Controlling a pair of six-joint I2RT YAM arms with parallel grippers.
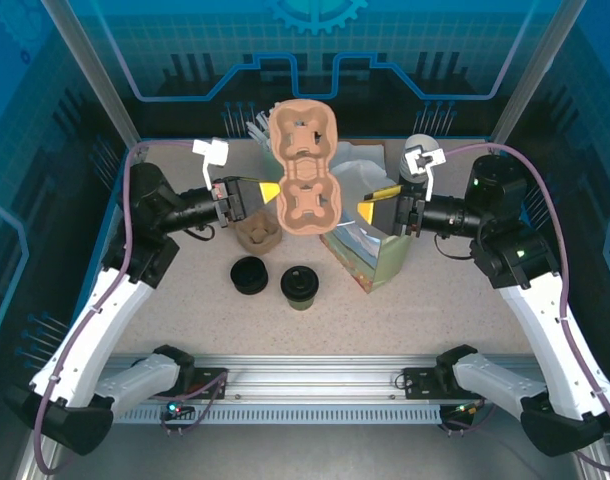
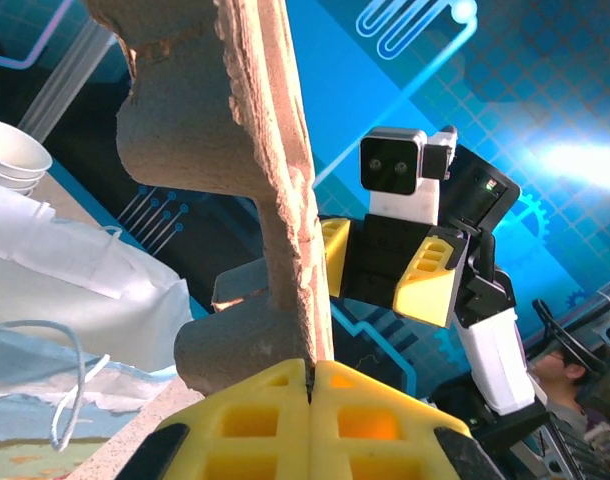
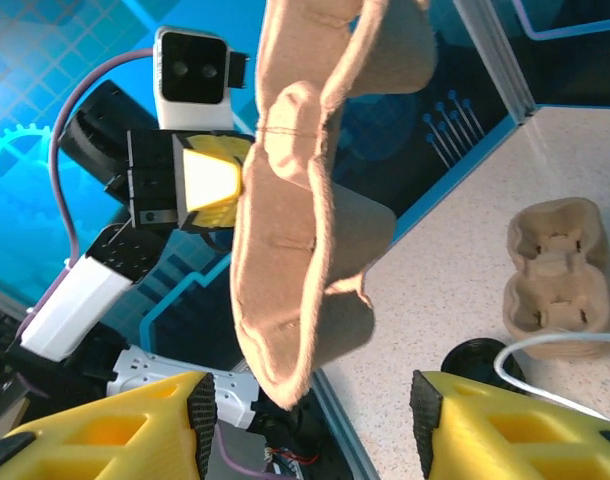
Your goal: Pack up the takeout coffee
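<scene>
From above, my left gripper [image 1: 273, 190] pinches a tan moulded-pulp cup carrier [image 1: 307, 170] aloft over the table's [image 1: 185, 330] far edge, likely for a handover; the dark-green, black-lidded takeout coffee [image 1: 298, 286] stands mid-table. Left wrist: my yellow fingers [image 2: 255, 425] press together on the carrier's rim. Right wrist: my right gripper [image 3: 313, 415] is open just short of the carrier, not gripping.

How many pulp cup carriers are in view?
2. The raised carrier is pinched in the left claw; the second carrier lies on the table near that claw. More could hide behind the paper bag.

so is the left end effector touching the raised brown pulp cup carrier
Touching. Left wrist view: the left end effector is shut on an edge of the brown pulp cup carrier.
</scene>
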